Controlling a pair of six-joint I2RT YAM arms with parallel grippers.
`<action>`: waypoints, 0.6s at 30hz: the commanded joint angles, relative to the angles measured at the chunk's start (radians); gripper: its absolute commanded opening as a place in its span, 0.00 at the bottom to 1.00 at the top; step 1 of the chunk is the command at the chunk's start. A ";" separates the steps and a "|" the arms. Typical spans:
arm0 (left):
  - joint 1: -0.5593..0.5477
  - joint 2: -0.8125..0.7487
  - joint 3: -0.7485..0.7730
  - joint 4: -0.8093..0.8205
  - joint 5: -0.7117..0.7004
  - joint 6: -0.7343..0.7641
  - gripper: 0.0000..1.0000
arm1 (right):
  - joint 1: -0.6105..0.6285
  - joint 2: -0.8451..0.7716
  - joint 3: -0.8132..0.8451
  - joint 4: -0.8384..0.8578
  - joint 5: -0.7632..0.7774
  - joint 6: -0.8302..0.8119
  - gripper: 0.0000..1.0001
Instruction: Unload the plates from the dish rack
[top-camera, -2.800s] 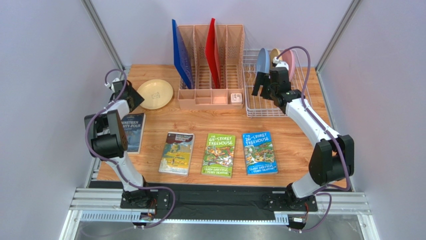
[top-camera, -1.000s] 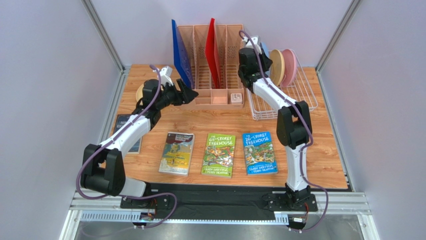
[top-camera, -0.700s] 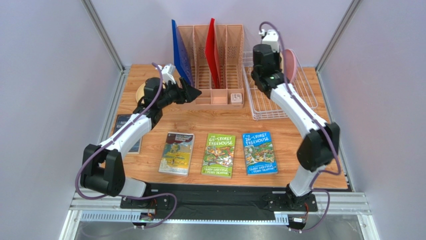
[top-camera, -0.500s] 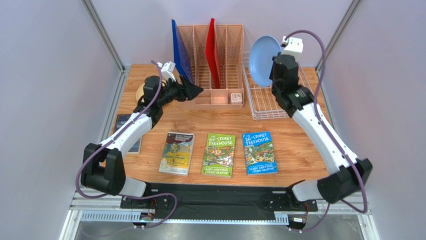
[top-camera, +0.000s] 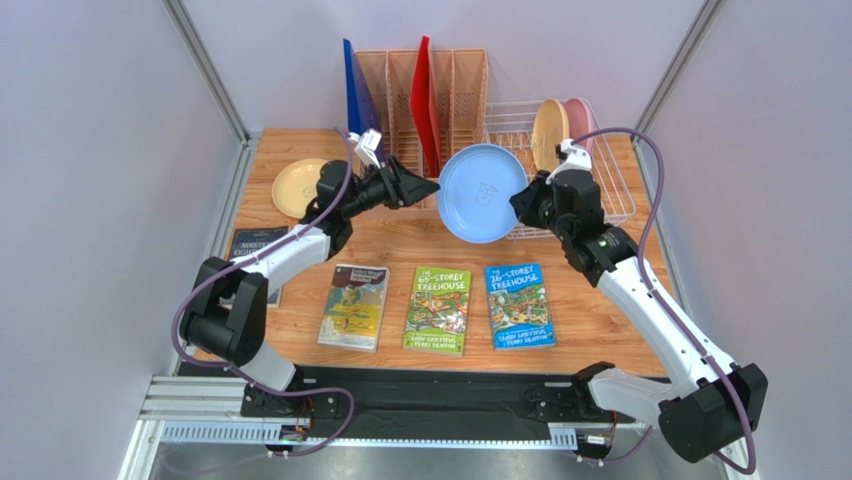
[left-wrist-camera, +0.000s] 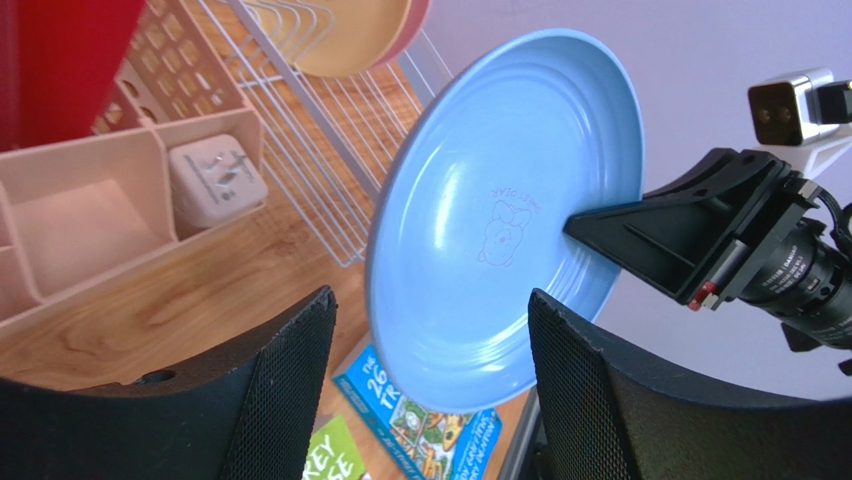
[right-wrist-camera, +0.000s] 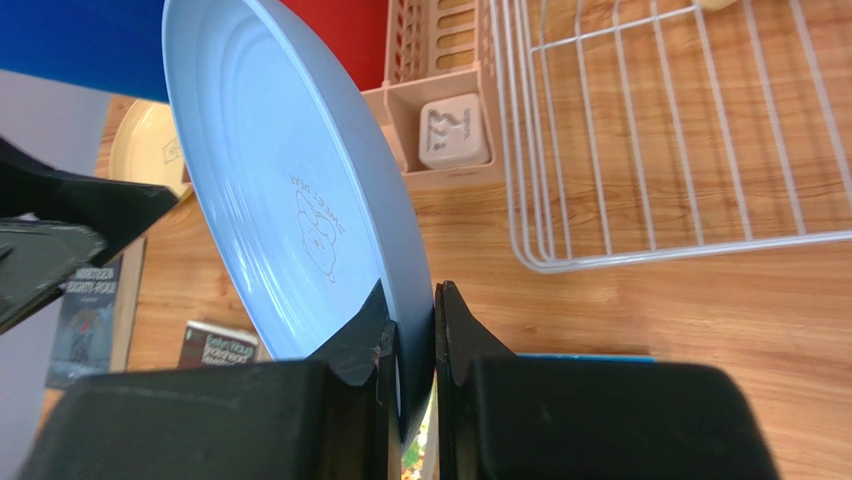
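Observation:
My right gripper (top-camera: 522, 200) is shut on the rim of a grey-blue plate (top-camera: 483, 193), held on edge in the air in front of the organiser, left of the white wire dish rack (top-camera: 610, 190). The right wrist view shows the plate (right-wrist-camera: 290, 190) pinched between both fingers (right-wrist-camera: 385, 325). My left gripper (top-camera: 425, 187) is open at the plate's left edge, and in its wrist view the plate (left-wrist-camera: 500, 220) sits beyond the spread jaws, untouched. A tan plate (top-camera: 549, 133) and a pink plate (top-camera: 580, 120) stand upright in the rack. A cream plate (top-camera: 308, 187) lies flat on the table at the left.
A salmon-pink slotted organiser (top-camera: 460, 85) at the back holds an upright blue board (top-camera: 352, 90), a red board (top-camera: 422, 90) and a small white cube (right-wrist-camera: 452, 132). Three books (top-camera: 437, 308) lie in a row near the front, and a dark book (top-camera: 258, 250) at the left.
My right arm lifted the grey-blue plate up out of the rack, then swung it left over the table's middle. My left arm reached right, its open gripper now at the plate.

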 joint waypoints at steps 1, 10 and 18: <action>-0.059 0.013 0.001 0.112 -0.032 -0.033 0.75 | -0.003 -0.064 -0.045 0.168 -0.088 0.097 0.07; -0.088 0.022 -0.004 0.081 -0.083 0.002 0.31 | -0.015 -0.086 -0.118 0.237 -0.161 0.164 0.07; -0.100 0.018 -0.005 0.055 -0.109 0.028 0.44 | -0.035 -0.064 -0.146 0.296 -0.292 0.233 0.07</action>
